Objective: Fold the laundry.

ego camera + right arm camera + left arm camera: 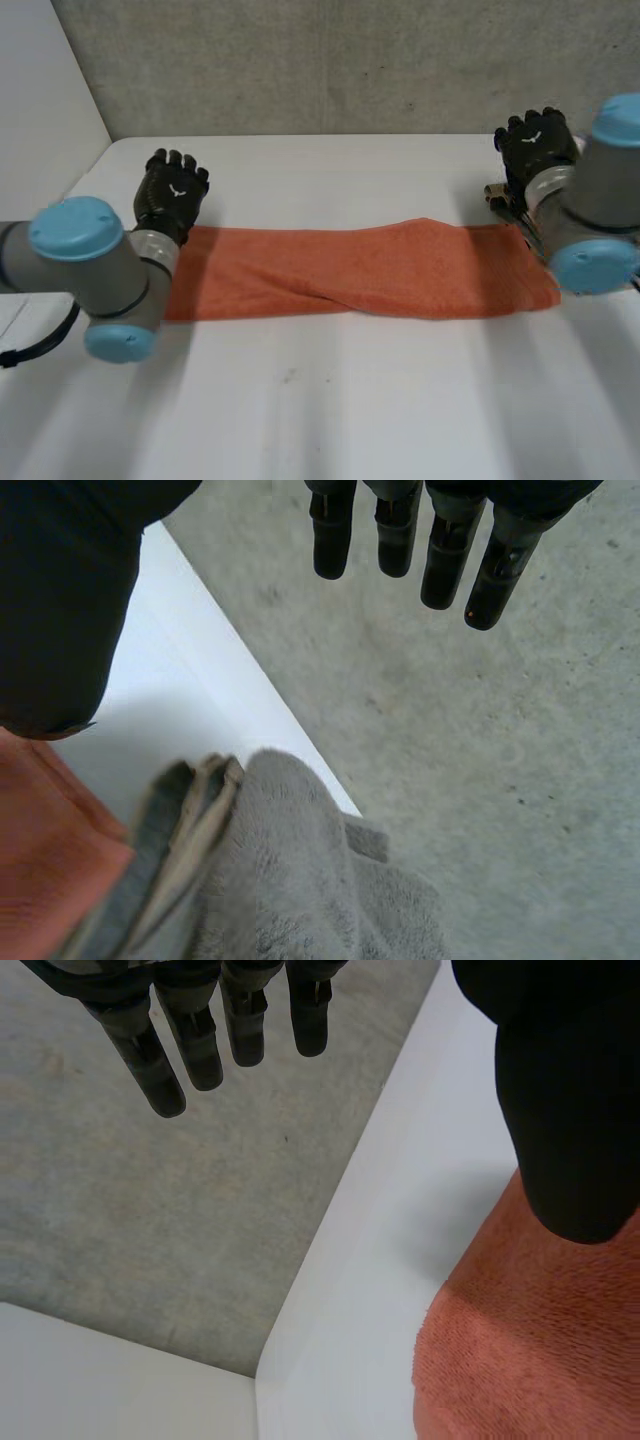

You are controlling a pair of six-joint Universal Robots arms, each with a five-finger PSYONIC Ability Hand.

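- Towel (350, 270), orange, stretches across table (330, 400), long axis running hand to hand.
- Left hand (172, 195) at one towel end, fingers straight, empty.
- Right hand (537, 145) likewise at the other end, grey cloth (300, 880) beside.

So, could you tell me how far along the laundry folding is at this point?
Done: the orange towel lies on the table as a long strip, apparently folded lengthwise. In hand: nothing; the left robot hand and right robot hand are open, one by each end. Left: probably folding the strip shorter, perhaps also the grey cloth beside its right end.
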